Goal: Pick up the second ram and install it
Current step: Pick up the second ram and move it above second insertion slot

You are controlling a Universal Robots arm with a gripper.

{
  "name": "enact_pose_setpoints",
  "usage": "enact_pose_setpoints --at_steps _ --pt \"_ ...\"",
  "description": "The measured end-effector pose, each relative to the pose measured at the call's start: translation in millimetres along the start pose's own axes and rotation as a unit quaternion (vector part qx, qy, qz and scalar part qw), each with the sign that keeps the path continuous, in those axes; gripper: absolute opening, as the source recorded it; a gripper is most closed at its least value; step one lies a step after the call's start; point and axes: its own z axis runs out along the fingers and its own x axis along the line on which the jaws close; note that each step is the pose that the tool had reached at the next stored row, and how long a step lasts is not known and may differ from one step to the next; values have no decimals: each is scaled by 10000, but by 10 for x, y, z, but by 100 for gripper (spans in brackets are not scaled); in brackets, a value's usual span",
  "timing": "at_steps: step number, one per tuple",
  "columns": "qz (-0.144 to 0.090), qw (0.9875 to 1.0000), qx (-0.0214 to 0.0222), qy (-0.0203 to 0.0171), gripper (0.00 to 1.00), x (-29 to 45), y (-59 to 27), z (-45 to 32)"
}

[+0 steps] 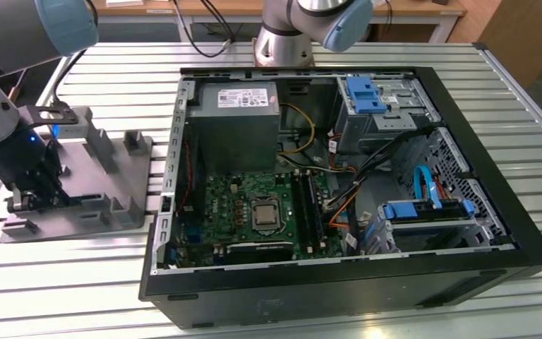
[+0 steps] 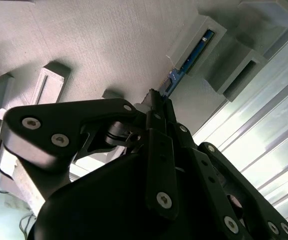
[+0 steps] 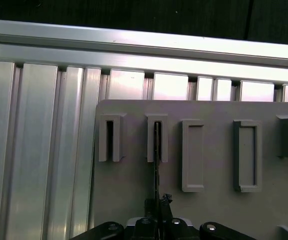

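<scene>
Second wrist view: ram in tool

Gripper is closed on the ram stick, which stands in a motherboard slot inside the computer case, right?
Not the motherboard: the ram stick stands in a slot of the grey holder, as the first wrist view shows. The gripper is closed on it.
</scene>
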Motion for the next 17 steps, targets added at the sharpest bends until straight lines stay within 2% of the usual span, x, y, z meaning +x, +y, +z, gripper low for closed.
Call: enact_pose_setpoints --at_steps 4,17 --pt "0 10000 0 0 14 -1 0 -42" --pt "0 10000 0 -9 14 -5 1 -304"
